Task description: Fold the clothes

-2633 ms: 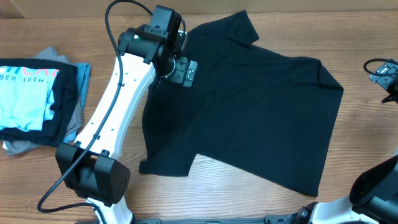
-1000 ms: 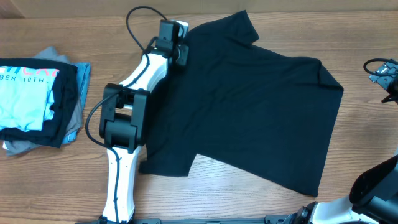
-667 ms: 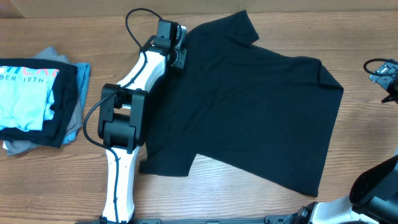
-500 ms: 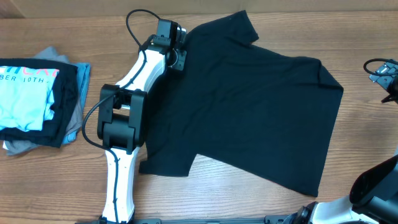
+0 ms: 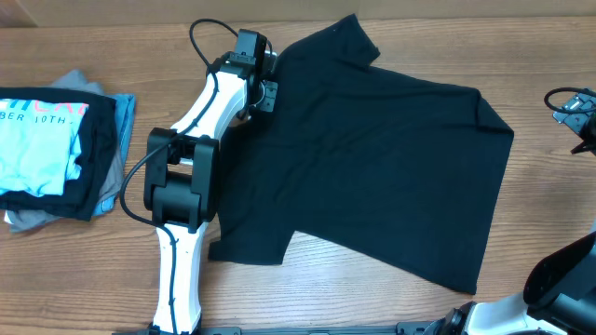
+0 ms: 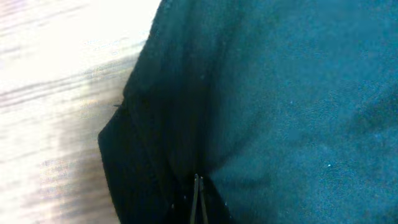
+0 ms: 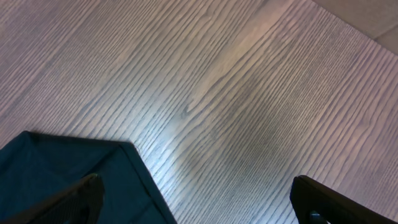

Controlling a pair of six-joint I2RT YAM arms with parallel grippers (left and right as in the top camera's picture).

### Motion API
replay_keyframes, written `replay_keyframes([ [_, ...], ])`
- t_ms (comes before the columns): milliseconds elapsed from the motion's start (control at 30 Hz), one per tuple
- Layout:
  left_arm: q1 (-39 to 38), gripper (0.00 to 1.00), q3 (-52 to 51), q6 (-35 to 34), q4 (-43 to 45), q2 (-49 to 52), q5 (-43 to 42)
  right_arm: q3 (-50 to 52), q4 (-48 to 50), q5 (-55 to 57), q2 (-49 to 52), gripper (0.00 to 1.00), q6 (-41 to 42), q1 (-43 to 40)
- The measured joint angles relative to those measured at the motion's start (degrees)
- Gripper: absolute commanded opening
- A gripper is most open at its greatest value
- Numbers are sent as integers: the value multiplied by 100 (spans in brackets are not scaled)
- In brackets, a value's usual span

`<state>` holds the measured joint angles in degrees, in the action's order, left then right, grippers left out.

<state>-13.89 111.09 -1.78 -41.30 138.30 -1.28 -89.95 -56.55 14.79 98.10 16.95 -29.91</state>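
The black T-shirt (image 5: 372, 158) lies spread across the middle of the table (image 5: 93, 270), mostly flat, with one short sleeve pointing to the far edge and another at the near left. Its collar edge is hidden under my left claw (image 5: 264, 88), so I cannot make out the neckline there. In my left wrist view the cloth fills about two thirds of the frame, dark and blurred. Only the thin tips of my left claw (image 6: 198, 199) show at the bottom, pressed together with folds of the fabric running into them, so it is pinched on the shirt's edge. The fabric is plain and matte, with soft creases fanning out from that pinch.

My right claw (image 5: 577, 116) is cut off by the right edge of the overhead view. From its own wrist, my right claw (image 7: 199, 199) stands wide apart over bare wood, with one corner of the shirt (image 7: 62, 180) just below it.

Well apart at the left sits a folded pile, with a light blue T-shirt (image 5: 37, 140) on top and a grey garment (image 5: 28, 219) underneath.
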Motion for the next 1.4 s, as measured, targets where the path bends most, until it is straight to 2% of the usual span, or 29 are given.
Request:
replay_keyframes([
  [333, -68, 4, 44, -544, -1250, -131, 105, 0, -2, 0, 0, 100, -4, 0],
  [567, -175, 5, -87, -660, -1539, -402, 385, 0, 0, 2, 0, 99, 0, 0],
  [600, -190, 16, -87, -710, -1574, -518, 411, 0, 0, 0, 0, 100, 0, 0],
  [633, -188, 37, -87, -776, -1615, -702, 428, 0, 0, 0, 0, 100, 0, 0],
  [667, -190, 63, -85, -914, -1655, -951, 439, 0, 0, 2, 0, 100, 0, 0],
  [700, -188, 73, -70, -1010, -1700, -1266, 437, 0, 0, 0, 0, 100, 0, 0],
  [733, -188, 77, -42, -1115, -1794, -1585, 428, 0, 0, 2, 0, 100, 0, 0],
  [833, -188, 74, 129, -1392, -2218, -2459, 382, 0, 0, 2, 0, 100, 2, 0],
  [867, -190, 68, 219, -1464, -2472, -2761, 313, 0, 0, 2, 0, 100, 2, 0],
  [900, -190, 57, 269, -1502, -2715, -2944, 258, 0, 0, 2, 2, 100, -2, 0],
  [933, -221, 20, 350, -1585, -3303, -3250, 101, 0, 2, 2, 0, 100, 0, 0],
  [967, -245, 4, 348, -1615, -3495, -3320, 35, 0, 0, 2, 0, 100, 0, 0],
  [1100, -525, 4, 22, -1670, -4249, -3239, -181, 0, 0, 4, 0, 100, 0, 0],
  [1233, -1032, 4, -874, -1722, -4343, -3029, -306, 0, 0, 4, 0, 100, 0, 0],
  [1400, -1709, 4, -2002, -2081, -3945, -3014, -173, 0, -4, 0, 0, 100, 2, 0],
])
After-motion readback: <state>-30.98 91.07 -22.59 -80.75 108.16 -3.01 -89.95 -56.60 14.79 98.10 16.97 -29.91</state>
